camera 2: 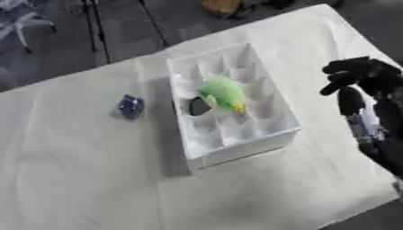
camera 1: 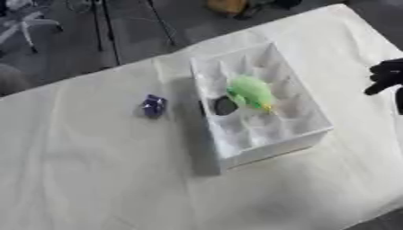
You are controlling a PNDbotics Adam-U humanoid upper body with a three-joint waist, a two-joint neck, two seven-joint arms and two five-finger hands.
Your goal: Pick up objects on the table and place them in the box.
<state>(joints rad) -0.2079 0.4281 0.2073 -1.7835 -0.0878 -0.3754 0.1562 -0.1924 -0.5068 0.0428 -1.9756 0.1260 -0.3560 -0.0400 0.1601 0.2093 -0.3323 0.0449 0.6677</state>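
1. Looking down at a table [camera 1: 94,179] draped in a pale cloth, the nearest stretch of surface holds nothing but wrinkles; the scene runs slightly askew, with the far edge rising toward the upper right.

2. Midway across sits a white box [camera 1: 271,143] split into small compartments by thin walls. A green object [camera 1: 250,91] lies across the middle cells, with a dark, rounded object [camera 1: 224,106] tucked in a cell against its left side. Both are already inside.

3. To the left of the box, apart from it and level with the dark item, a small blue object [camera 1: 153,105] rests on the cloth. It appears to be the only piece not yet in the box, so it is likely the next target.

4. On the right side, beyond the box's right wall, the robot's right hand [camera 2: 358,74] hangs above the table. Its black fingers are curled inward and carry nothing, and it touches neither the box nor any object. The left hand does not appear in either view.

5. Doing the step well probably means the following: the blue object lies on the robot's left, so the left hand would have the shorter reach. If the right hand goes instead, it should travel over the box high enough to clear the walls and the green item, uncurl before descending, and close around the blue piece from above.

6. For the drop, choosing a vacant cell, such as those along the near row, avoids stacking on the pieces already placed.

7. Farther back, past the table's edge, dark floor and stand legs [camera 1: 106,27] show.
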